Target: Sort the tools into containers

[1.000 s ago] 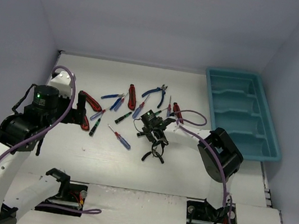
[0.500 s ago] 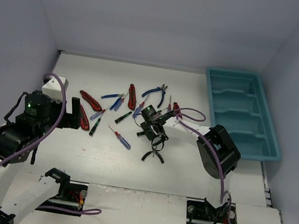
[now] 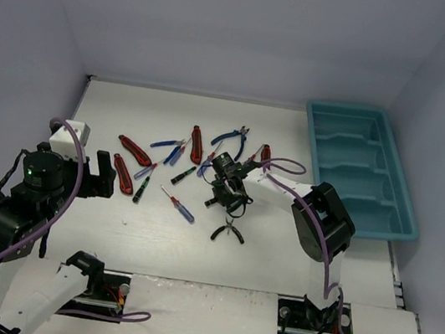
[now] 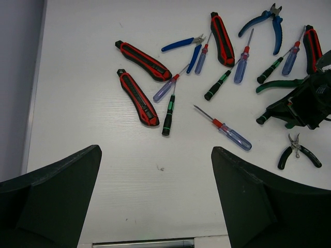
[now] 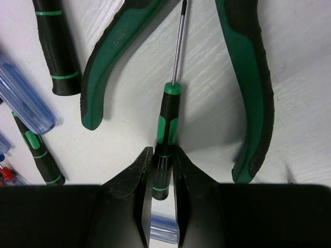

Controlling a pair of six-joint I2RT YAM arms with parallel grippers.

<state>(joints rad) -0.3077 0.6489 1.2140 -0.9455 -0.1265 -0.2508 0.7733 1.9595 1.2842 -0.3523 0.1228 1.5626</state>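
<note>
Several tools lie in the middle of the white table. My right gripper (image 3: 228, 186) is low over them and shut on the handle of a black-green screwdriver (image 5: 164, 139). That screwdriver lies between the handles of green pliers (image 5: 248, 77). My left gripper (image 3: 102, 175) is open and empty, with its fingers (image 4: 51, 175) wide apart above bare table, near two red-black utility knives (image 4: 137, 96). Blue pliers (image 3: 234, 139) and small black pliers (image 3: 229, 233) lie near the right gripper. The teal tray (image 3: 346, 109) stands at the far right and its compartments hold nothing.
More knives (image 4: 222, 39) and slim blue and dark-handled screwdrivers (image 4: 241, 70) lie scattered between the arms. A red-and-clear screwdriver (image 3: 178, 205) lies alone nearer me. Grey walls close in the table on three sides.
My left arm has drawn back toward the near left, away from the knives. My right gripper has turned slightly in place, over the green pliers.
</note>
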